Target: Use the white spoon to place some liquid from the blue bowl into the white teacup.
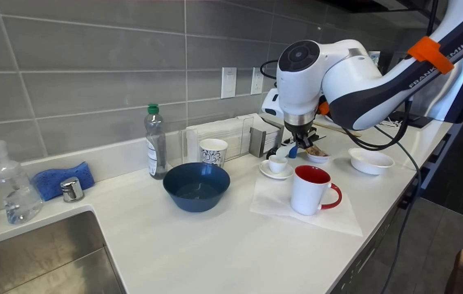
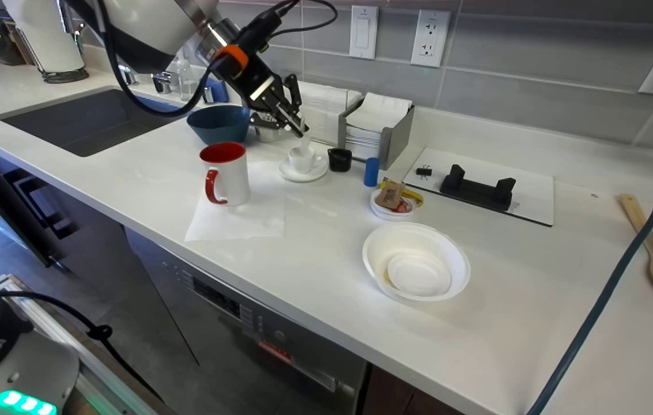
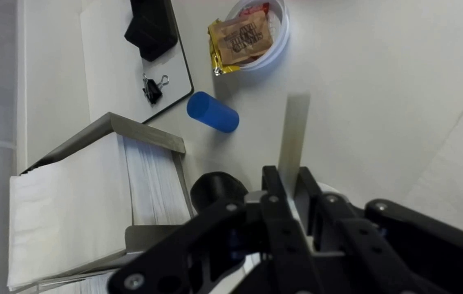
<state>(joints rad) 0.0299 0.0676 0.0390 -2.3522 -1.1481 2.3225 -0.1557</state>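
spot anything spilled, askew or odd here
In an exterior view, the wide, shallow white bowl has a yellowish mark inside that breaks its plain white, possibly residue. I see no spill around the squat white teacup, upright on its white saucer.

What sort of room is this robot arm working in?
Almost certainly a kitchen, though whether in a home or an office I can't tell. A sink, a blue sponge near it, and what looks like a dishwasher point that way.

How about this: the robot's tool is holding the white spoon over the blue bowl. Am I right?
The place is wrong: the tool holds the white spoon at the white teacup, not over the blue bowl. Both exterior views show it.
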